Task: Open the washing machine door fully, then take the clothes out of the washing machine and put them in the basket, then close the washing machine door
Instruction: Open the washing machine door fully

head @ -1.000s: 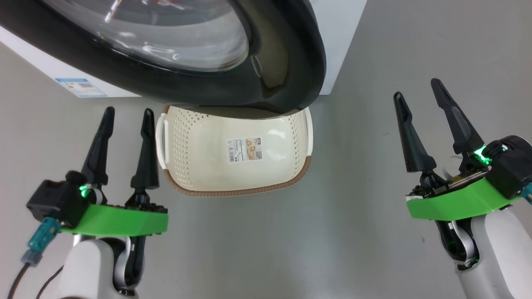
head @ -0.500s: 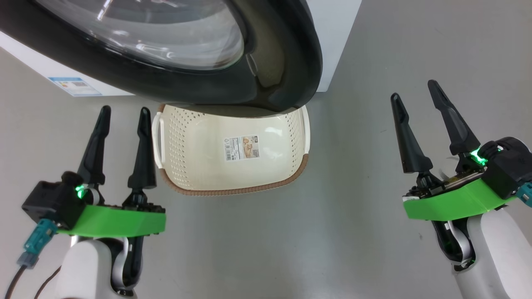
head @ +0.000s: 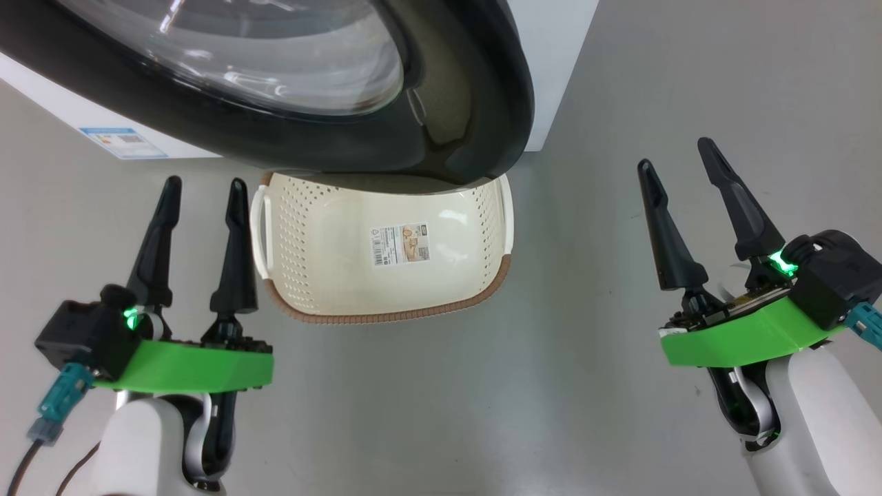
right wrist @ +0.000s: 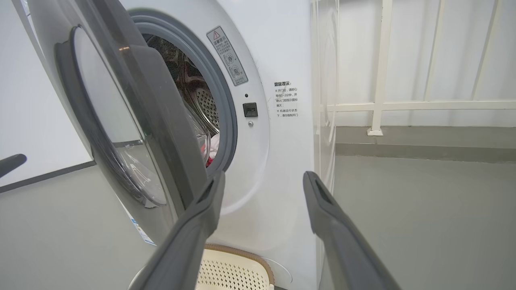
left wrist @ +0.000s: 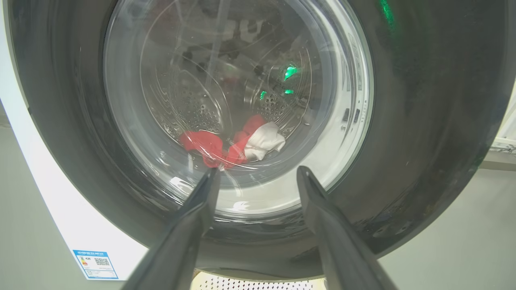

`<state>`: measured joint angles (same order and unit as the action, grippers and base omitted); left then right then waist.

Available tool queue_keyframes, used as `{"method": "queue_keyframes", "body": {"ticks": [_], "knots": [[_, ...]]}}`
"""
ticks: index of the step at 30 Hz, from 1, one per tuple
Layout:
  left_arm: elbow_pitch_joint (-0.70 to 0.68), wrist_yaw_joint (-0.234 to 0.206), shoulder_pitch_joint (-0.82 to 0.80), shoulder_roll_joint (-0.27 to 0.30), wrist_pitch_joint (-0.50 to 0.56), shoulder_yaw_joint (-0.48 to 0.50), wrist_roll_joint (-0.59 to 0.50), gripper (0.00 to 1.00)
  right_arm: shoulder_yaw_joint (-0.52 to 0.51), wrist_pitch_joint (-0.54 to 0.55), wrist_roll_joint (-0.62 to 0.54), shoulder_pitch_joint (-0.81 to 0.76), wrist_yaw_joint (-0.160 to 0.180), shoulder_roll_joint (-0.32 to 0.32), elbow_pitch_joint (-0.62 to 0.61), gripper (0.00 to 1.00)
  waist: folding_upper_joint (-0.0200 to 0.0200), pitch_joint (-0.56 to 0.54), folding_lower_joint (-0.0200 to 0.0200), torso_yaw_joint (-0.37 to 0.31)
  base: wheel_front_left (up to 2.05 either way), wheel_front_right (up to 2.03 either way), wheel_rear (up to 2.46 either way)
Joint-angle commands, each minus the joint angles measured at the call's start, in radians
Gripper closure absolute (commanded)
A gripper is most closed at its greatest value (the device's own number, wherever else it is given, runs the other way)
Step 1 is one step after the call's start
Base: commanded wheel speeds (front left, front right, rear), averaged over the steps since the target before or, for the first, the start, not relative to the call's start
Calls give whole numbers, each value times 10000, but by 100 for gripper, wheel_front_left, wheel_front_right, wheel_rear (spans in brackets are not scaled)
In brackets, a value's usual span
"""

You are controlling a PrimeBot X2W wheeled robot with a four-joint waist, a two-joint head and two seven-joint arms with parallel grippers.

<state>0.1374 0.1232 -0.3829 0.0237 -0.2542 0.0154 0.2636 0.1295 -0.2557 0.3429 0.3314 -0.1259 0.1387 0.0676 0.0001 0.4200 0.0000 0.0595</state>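
**Both grippers hovering open before a partly open washing machine**

From the head camera, the washing machine door (head: pixel 482 103), a glossy black ring around a bulging glass window (head: pixel 275 62), is filling the top of the view from 10 to 1 o'clock. It is standing out from the white washing machine (head: pixel 551 62) behind it. Just below, at the centre, the cream basket (head: pixel 386 318) is sitting on the grey floor (head: pixel 586 413). Its far edge is lying under the door, and a label sticker (head: pixel 400 244) is showing on its floor.

The left gripper (head: pixel 204 182) is hovering at 8 o'clock, near the basket's left handle, its two dark fingers spread apart and holding nothing. The right gripper (head: pixel 674 154) is hovering at 3 o'clock, well apart from the basket, fingers likewise spread and empty.

The left wrist camera is looking through the door glass. The red and white clothes (left wrist: pixel 234 145) are lying in a small heap at the bottom of the perforated steel drum (left wrist: pixel 193 108).

In the right wrist view the door is standing partly open at 9 o'clock. The grey rubber ring (right wrist: pixel 231 121) is showing behind it, and a white railing (right wrist: pixel 379 80) is standing at 2 o'clock.
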Motion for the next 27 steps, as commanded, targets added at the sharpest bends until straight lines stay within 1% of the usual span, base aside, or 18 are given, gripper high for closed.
{"method": "queue_keyframes", "body": {"ticks": [1,2,3,6,8,11,12,15,17,20,24,27], "knots": [[-209,-50,188,265,-76,319,-73,0,179,-60,120,88,-48,-113,-233,13,-1,15,0,15,0,0,0],[-210,-50,186,265,-76,311,-65,0,154,-60,135,148,-48,-130,-258,69,-1,24,0,24,0,0,0],[-209,-50,184,265,-76,295,-53,0,143,-61,175,202,-48,-150,-270,100,-1,26,0,42,0,0,0],[-213,-62,170,265,-76,230,-32,0,262,-61,295,384,-48,-115,-191,100,-1,27,0,107,0,0,0],[-242,-93,160,265,-76,168,4,0,350,-61,717,552,-48,-137,-77,100,-1,31,0,176,0,0,0],[-271,-120,154,265,-76,71,55,0,363,-61,2258,863,-48,-291,226,100,-1,40,0,295,0,0,0],[-278,-129,152,265,-76,44,95,0,414,-61,3543,1160,-48,-331,437,100,-1,51,0,363,0,0,0],[-276,-153,148,265,-76,-25,151,0,737,-16,5584,1656,-48,-146,705,100,-1,86,0,487,0,0,0],[-274,-179,145,265,-76,-82,109,0,870,381,7279,1975,-48,-72,770,100,-1,112,0,562,0,0,0],[-300,-216,113,265,-76,-144,176,0,753,1388,9632,2429,-48,69,726,100,-1,173,0,678,0,0,0],[-328,-223,94,265,-76,-167,104,0,388,3065,12088,3110,-48,234,923,100,-1,236,0,751,0,0,0],[-310,-219,111,265,-76,-211,62,0,31,4523,13893,3613,-48,168,1384,100,-1,245,0,800,0,0,0]]}}
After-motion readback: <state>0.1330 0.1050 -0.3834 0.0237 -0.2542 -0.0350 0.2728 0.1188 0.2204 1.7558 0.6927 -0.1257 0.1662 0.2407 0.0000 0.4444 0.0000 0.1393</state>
